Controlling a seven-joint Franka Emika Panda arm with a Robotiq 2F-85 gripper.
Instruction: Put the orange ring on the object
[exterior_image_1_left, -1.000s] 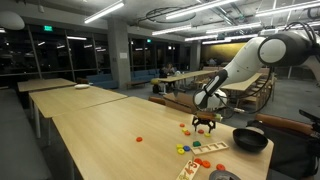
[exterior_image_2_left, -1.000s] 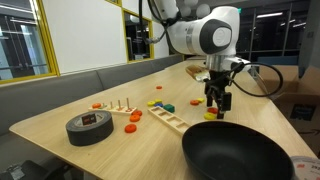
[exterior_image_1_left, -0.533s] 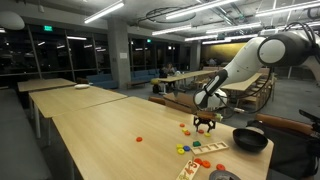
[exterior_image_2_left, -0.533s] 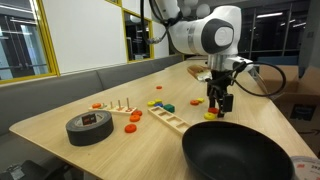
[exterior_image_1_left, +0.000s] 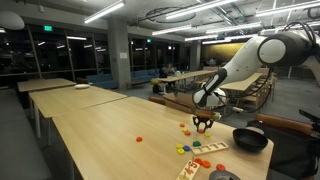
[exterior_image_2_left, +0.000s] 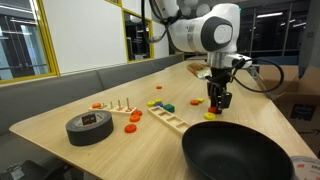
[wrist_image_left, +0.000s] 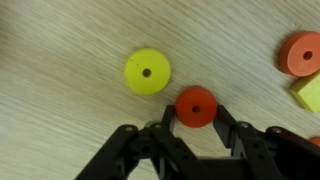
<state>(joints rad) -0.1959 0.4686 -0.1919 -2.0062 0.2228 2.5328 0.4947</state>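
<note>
Your wrist view shows the grip most clearly. The gripper (wrist_image_left: 196, 122) has its two fingers (wrist_image_left: 163, 128) pressed against opposite sides of the orange ring (wrist_image_left: 196, 107), so the jaws are closed on it. The ring sits low over the wood of the bench (wrist_image_left: 60, 60). A yellow disc (wrist_image_left: 147, 72) lies just beside the ring and does not touch it. A second orange disc (wrist_image_left: 303, 53) and a yellow block (wrist_image_left: 310, 95) sit at the picture's right margin.

In both exterior views the ring itself is small and partly hidden by the fingers. You see it at the fingertips, with the gripper (exterior_image_2_left: 215, 110) pointing straight down at the bench top, well in from the edges.

In an exterior view the black bowl (exterior_image_2_left: 205, 150) fills the bench edge nearest the camera, close to the gripper. A roll of black tape (exterior_image_2_left: 89, 127) sits towards the near corner. Any print on it is too small to read. Between the tape and the gripper are a wooden peg board (exterior_image_2_left: 120, 107), a slatted wooden strip (exterior_image_2_left: 170, 119) and scattered orange, yellow, green and blue pieces. A black cable (exterior_image_2_left: 262, 80) loops behind the wrist.

In an exterior view a lone orange piece (exterior_image_1_left: 139, 139) lies mid-bench, well apart from the gripper (exterior_image_1_left: 202, 124), and the bowl (exterior_image_1_left: 250, 140) sits at the right side.
</note>
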